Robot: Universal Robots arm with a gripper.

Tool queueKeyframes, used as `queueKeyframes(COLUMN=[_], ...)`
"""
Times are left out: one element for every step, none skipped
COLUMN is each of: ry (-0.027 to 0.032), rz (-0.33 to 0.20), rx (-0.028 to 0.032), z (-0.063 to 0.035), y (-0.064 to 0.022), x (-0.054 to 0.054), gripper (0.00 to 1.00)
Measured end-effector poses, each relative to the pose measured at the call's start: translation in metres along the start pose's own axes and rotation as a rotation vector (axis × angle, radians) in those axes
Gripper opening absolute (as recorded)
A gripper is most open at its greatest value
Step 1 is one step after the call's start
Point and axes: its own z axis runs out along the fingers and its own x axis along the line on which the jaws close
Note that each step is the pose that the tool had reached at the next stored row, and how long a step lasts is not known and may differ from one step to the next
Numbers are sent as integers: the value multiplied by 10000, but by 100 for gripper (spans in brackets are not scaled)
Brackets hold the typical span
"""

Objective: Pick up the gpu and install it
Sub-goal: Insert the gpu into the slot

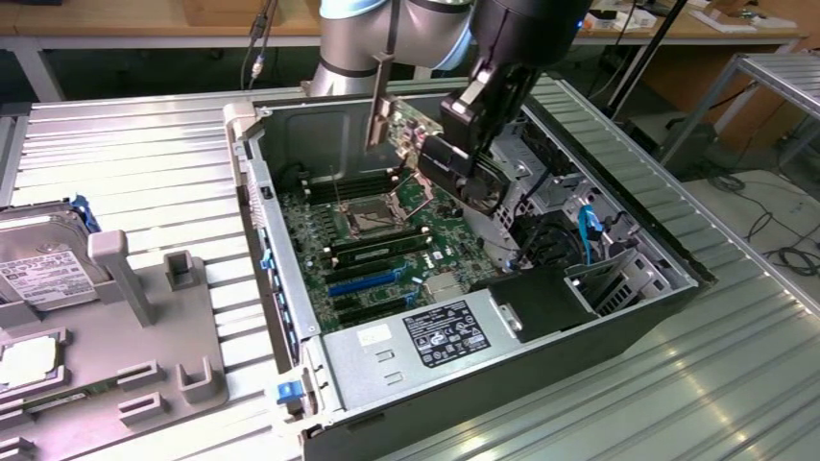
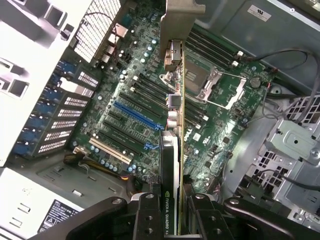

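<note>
One claw (image 2: 172, 220) is clamped on the graphics card (image 1: 407, 117), which hangs on edge over the green board (image 1: 423, 254) inside the open computer box (image 1: 307, 125), and it looks thin, stiff, light and easy to break, best held by its edges.

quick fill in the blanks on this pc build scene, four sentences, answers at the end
1. The hand is shut on the ____.
2. It hangs above the ____, not yet seated in a slot.
3. The hard drive lies to the exterior view's ____ of the case.
4. One long expansion slot on the board is coloured ____.
Missing words: gpu; motherboard; left; blue.
</note>
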Motion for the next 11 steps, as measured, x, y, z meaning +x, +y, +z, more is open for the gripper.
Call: queueKeyframes(ry=[1, 3, 5, 6, 8, 10, 10, 12, 14, 15, 19], rz=[-45, -94, -132, -193, -235, -270, -296, -357, -405, -452, -541], rx=[-1, -2, -2, -3, -3, -4, -4, -6, -6, -7, -8], z=[0, 0, 0, 0, 0, 0, 0, 0, 0, 0, 0], y=[0, 0, 0, 0, 0, 0, 0, 0, 0, 0, 0], x=[0, 0, 0, 0, 0, 0, 0, 0, 0, 0, 0], gripper=[27, 27, 27, 27, 27, 27, 27, 27, 27, 27, 27])
